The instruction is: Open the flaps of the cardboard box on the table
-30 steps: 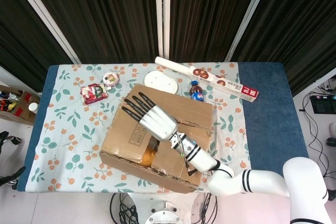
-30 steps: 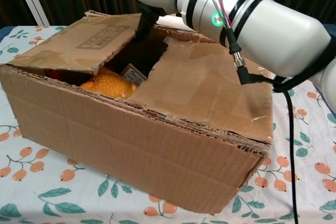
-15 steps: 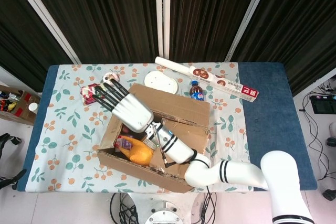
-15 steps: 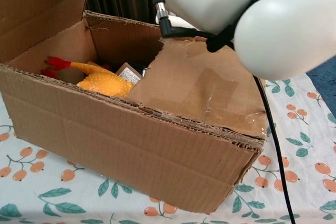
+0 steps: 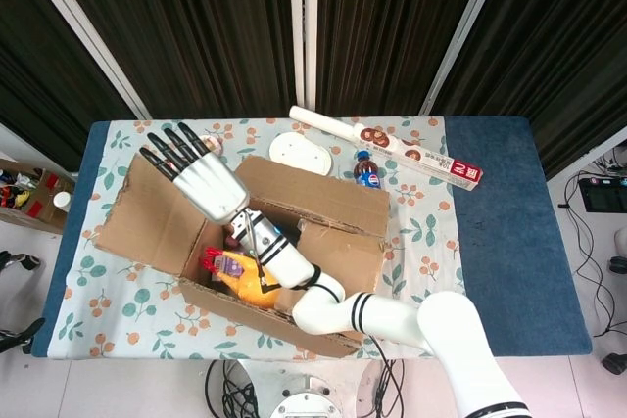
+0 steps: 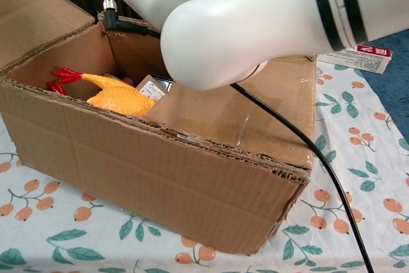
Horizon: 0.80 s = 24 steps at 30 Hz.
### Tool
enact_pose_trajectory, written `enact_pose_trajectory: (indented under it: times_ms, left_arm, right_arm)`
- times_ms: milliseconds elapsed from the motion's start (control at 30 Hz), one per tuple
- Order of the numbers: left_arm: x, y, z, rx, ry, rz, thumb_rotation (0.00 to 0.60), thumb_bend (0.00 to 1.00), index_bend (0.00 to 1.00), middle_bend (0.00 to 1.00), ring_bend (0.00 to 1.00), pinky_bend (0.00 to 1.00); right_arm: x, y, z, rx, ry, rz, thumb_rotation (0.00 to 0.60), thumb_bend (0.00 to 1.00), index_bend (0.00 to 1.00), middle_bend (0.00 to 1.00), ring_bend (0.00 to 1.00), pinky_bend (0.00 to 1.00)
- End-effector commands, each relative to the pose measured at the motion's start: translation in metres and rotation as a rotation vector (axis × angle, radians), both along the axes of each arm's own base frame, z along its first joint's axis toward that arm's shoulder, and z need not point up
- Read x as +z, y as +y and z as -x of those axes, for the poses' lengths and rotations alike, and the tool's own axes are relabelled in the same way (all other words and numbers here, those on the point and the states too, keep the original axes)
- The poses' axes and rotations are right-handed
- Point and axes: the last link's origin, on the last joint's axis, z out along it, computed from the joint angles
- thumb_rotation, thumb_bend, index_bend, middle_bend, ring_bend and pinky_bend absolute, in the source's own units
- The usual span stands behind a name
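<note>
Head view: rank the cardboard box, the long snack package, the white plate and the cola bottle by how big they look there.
1. cardboard box
2. long snack package, thin but the longest of the rest
3. white plate
4. cola bottle

All sit on the table at about the same distance from the camera, so the order looks safe.

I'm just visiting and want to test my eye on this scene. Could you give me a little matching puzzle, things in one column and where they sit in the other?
Things:
1. rubber chicken
2. soda bottle
3. left flap
4. right flap

Places or states:
A. lying on the tablecloth behind the cardboard box
B. folded outward, with the right hand over it
C. lying inside the box
D. still down over the box opening

Pairs: 1-C, 2-A, 3-B, 4-D
</note>
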Motion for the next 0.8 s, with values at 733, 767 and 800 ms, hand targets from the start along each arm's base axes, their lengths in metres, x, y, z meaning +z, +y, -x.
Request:
enact_pose_trajectory:
  times_ms: [733, 767, 800]
  left_arm:
    - [-0.006, 0.004, -0.002, -0.005, -0.052, 0.042, 0.600, 0.05, 0.07, 0.10, 0.10, 0.22]
    - [-0.006, 0.004, -0.003, -0.006, -0.058, 0.047, 0.600, 0.05, 0.07, 0.10, 0.10, 0.22]
    - [-0.007, 0.005, -0.004, -0.006, -0.064, 0.050, 0.600, 0.05, 0.07, 0.10, 0.10, 0.22]
  right_arm:
    - [0.120, 0.013, 0.078, -0.074, 0.275, -0.426, 0.600, 0.92, 0.21, 0.19, 0.00, 0.00]
    - [0.123, 0.012, 0.087, -0.108, 0.309, -0.460, 0.600, 0.93, 0.25, 0.20, 0.00, 0.00]
    - [0.124, 0.011, 0.092, -0.125, 0.329, -0.475, 0.600, 0.94, 0.28, 0.21, 0.00, 0.00]
